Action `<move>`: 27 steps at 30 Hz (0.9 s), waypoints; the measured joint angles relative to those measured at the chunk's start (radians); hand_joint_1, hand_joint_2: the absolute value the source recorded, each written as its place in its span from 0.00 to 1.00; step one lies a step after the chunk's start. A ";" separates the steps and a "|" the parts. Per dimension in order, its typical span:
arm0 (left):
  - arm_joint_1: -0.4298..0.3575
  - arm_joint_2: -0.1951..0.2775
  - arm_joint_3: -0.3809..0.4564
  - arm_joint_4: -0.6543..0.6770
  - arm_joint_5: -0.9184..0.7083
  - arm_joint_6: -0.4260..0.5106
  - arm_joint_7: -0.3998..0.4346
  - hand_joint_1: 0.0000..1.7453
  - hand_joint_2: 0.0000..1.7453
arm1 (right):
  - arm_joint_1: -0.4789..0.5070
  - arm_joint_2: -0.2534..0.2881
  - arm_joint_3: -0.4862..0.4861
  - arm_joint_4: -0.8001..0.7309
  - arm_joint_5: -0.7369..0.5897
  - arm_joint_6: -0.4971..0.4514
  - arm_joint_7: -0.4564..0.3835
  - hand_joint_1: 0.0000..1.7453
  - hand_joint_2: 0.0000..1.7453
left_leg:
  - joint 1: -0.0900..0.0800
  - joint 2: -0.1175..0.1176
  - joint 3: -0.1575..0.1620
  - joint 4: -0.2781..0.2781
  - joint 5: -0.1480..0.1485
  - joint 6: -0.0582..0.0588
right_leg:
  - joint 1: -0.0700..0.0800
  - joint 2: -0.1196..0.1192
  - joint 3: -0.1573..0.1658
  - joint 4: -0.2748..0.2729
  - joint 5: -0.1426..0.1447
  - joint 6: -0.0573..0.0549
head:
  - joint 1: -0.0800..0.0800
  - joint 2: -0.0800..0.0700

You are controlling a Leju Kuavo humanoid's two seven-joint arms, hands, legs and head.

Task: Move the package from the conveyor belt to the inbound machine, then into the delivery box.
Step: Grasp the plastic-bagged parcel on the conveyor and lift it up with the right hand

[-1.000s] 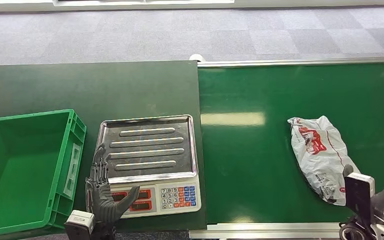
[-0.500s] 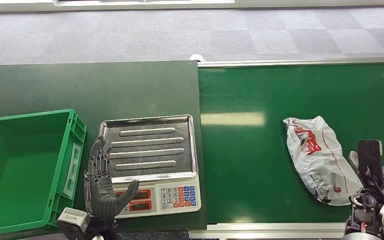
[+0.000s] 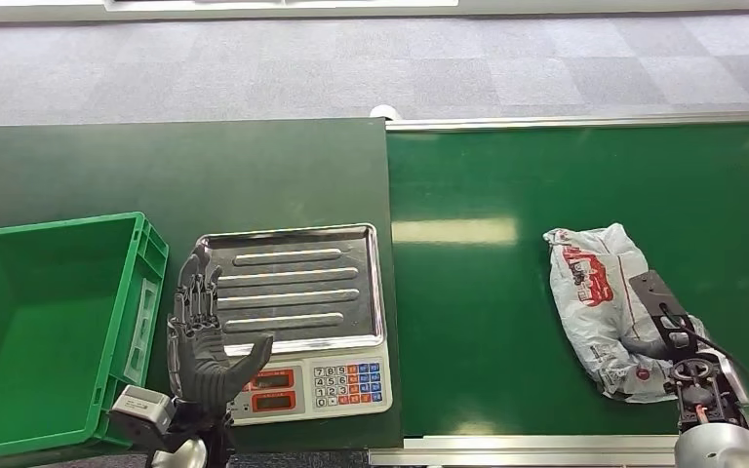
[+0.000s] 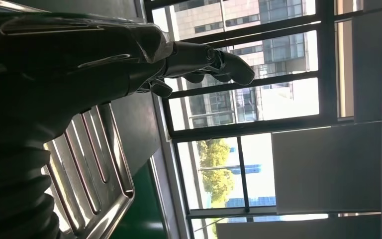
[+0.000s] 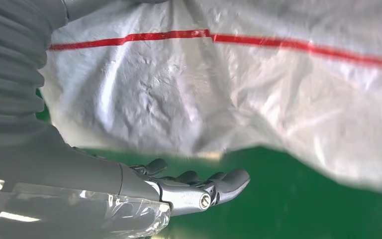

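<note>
The package [image 3: 600, 292], a white plastic bag with red print, lies on the green conveyor belt [image 3: 488, 322] at the right. My right hand [image 3: 653, 343] is over the bag's near end with its fingers stretched out. In the right wrist view the fingers [image 5: 204, 191] lie straight over the belt with nothing in them, close beside the package [image 5: 229, 89]. My left hand [image 3: 200, 336] stands upright with fingers spread at the left edge of the scale's steel tray [image 3: 293, 288], holding nothing; the left wrist view shows its fingers [image 4: 204, 62] extended above the tray [image 4: 94, 169].
The scale's keypad and red displays [image 3: 336, 385] face the table's near edge. A green crate [image 3: 107, 390] stands at the left on the dark green table [image 3: 205, 175]. Grey carpet lies beyond. The belt's metal rail [image 3: 507, 447] runs along the near side.
The package has drifted left along the belt. My right arm has swung in from the near right edge to over the bag's near end. My left hand has risen slightly.
</note>
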State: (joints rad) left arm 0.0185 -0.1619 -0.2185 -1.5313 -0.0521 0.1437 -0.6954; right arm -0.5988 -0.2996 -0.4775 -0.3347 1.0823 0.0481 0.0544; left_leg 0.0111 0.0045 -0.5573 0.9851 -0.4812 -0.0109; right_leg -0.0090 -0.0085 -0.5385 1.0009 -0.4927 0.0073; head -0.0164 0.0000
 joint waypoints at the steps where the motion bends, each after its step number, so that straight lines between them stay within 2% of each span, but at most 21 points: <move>1: -0.007 0.000 0.000 0.005 0.000 0.005 0.000 0.00 1.00 | 0.003 0.000 0.007 0.006 0.005 0.015 0.004 0.70 1.00 | 0.000 0.000 0.000 0.000 0.000 0.000 | 0.000 0.000 0.000 0.000 0.000 0.000 | 0.000 0.000; 2: -0.011 -0.001 0.000 0.008 0.001 0.011 0.000 0.00 1.00 | 0.005 0.001 0.014 0.011 0.010 0.025 0.006 0.95 1.00 | 0.000 0.001 0.000 0.000 0.000 0.000 | 0.000 0.000 0.000 0.000 0.000 0.000 | 0.000 0.000; 3: -0.013 -0.001 0.000 0.011 0.001 0.016 0.000 0.00 1.00 | 0.005 0.002 0.018 0.014 0.014 0.029 0.006 0.99 1.00 | 0.000 0.001 0.000 0.000 0.000 0.000 | 0.000 0.000 0.000 0.000 0.000 0.000 | 0.000 0.000; 6: -0.013 -0.002 0.000 0.013 -0.001 0.031 0.000 0.00 1.00 | 0.003 0.003 0.027 0.018 0.026 0.021 -0.019 1.00 1.00 | 0.000 0.001 0.000 0.000 0.000 0.000 | 0.000 0.000 0.000 0.000 0.000 0.000 | 0.000 0.000; 10: 0.008 -0.002 0.001 0.002 -0.009 0.056 0.000 0.00 1.00 | -0.009 0.010 0.040 0.017 0.039 -0.034 -0.110 1.00 1.00 | -0.001 0.001 -0.001 0.000 0.000 0.000 | 0.000 0.001 0.001 0.000 0.000 0.000 | 0.000 0.000; 13: 0.041 -0.002 0.005 -0.030 -0.016 0.069 0.000 0.00 1.00 | -0.047 0.030 0.043 0.006 0.027 -0.151 -0.204 1.00 1.00 | -0.001 0.002 -0.001 0.000 0.000 0.000 | 0.000 0.001 0.000 0.000 0.001 0.001 | 0.000 0.000; 15: 0.063 -0.002 0.010 -0.053 -0.022 0.072 0.000 0.00 1.00 | -0.078 0.048 0.039 -0.016 -0.018 -0.254 -0.299 1.00 1.00 | 0.000 0.001 -0.001 0.000 0.001 0.001 | 0.000 0.000 0.000 0.000 0.001 0.001 | 0.000 0.000; 18: 0.085 -0.004 0.016 -0.075 -0.029 0.064 0.000 0.00 1.00 | -0.104 0.080 0.006 -0.096 -0.189 -0.392 -0.519 1.00 1.00 | 0.000 -0.001 -0.001 0.000 0.001 0.001 | 0.000 -0.002 0.000 0.000 0.001 0.001 | 0.000 0.000; 20: 0.088 -0.010 0.018 -0.080 -0.034 0.048 0.000 0.00 1.00 | -0.087 0.110 -0.029 -0.217 -0.379 -0.460 -0.666 1.00 1.00 | 0.000 -0.005 -0.001 0.000 0.002 0.001 | 0.000 -0.006 0.000 0.000 0.000 0.001 | 0.000 0.000; 21: 0.087 -0.014 0.018 -0.080 -0.036 0.040 0.000 0.00 1.00 | -0.067 0.126 -0.043 -0.300 -0.475 -0.485 -0.712 1.00 1.00 | 0.000 -0.007 -0.002 0.000 0.002 0.001 | 0.000 -0.008 0.000 0.000 0.000 0.001 | 0.000 0.000; 24: 0.082 -0.023 0.020 -0.079 -0.041 0.025 0.000 0.00 1.00 | 0.007 0.169 -0.065 -0.538 -0.661 -0.510 -0.749 1.00 1.00 | 0.000 -0.008 -0.003 0.000 0.001 0.001 | 0.000 -0.009 0.000 0.000 -0.001 0.002 | 0.000 0.000; 27: 0.072 -0.028 0.023 -0.078 -0.042 0.018 0.000 0.00 1.00 | 0.062 0.196 -0.076 -0.697 -0.720 -0.487 -0.754 1.00 1.00 | -0.001 -0.005 -0.003 0.000 0.001 0.002 | 0.000 -0.007 0.000 0.000 -0.001 0.002 | 0.000 0.000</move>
State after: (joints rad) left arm 0.0903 -0.1900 -0.1952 -1.6094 -0.0938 0.1619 -0.6954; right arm -0.5368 -0.1039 -0.5530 -1.0313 0.3624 -0.4392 -0.6992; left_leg 0.0105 -0.0006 -0.5601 0.9852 -0.4801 -0.0093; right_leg -0.0094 -0.0150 -0.5388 1.0011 -0.4932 0.0088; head -0.0164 0.0000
